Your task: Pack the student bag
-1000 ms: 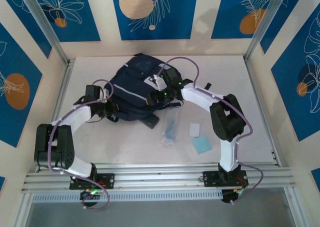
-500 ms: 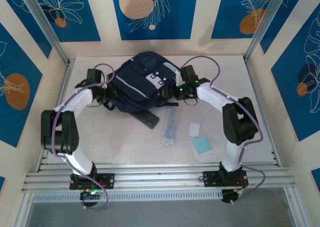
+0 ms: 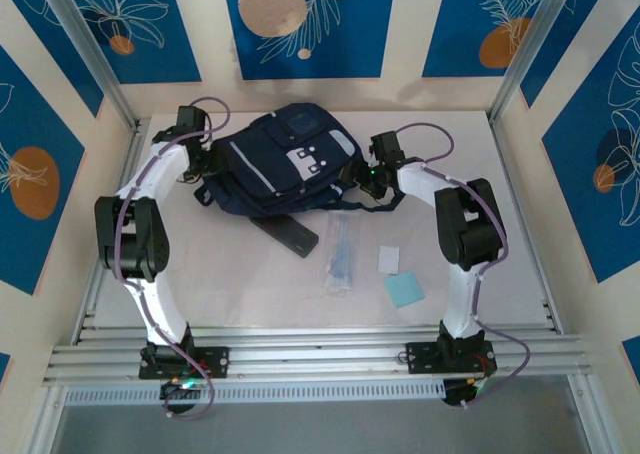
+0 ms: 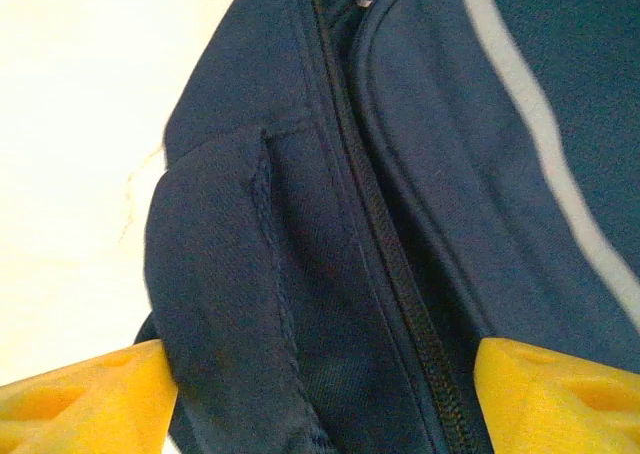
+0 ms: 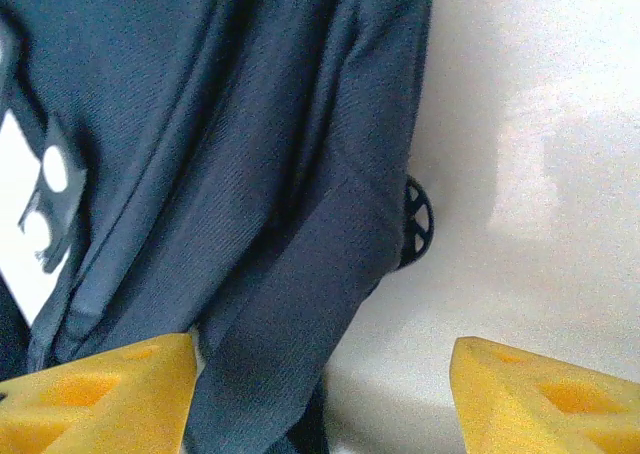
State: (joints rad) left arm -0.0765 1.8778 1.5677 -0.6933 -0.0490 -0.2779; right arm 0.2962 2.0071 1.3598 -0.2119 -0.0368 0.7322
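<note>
Left gripper (image 3: 207, 159) sits at the left side of the bag (image 3: 275, 169); in its own camera its yellow fingers (image 4: 80, 394) stand wide apart with blue cloth and a shut zip (image 4: 395, 264) between them, and they hold nothing; right gripper (image 3: 353, 179) is at the bag's right side with its jaws wide apart too, one finger (image 5: 100, 389) by the cloth edge and the other over bare table (image 5: 520, 124), so it holds nothing either; the bag lies flat at the far middle of the table, between the two grippers; nearer the arms lie a clear packet (image 3: 340, 256), a white card (image 3: 389, 260) and a blue card (image 3: 404, 290), the cards well apart from the bag; I think the job now is to get the bag open; to do it well, one gripper should pinch the cloth beside the zip and hold firm while the other finds the zip pull, which I cannot see; pull slowly, or the whole bag may slide.
</note>
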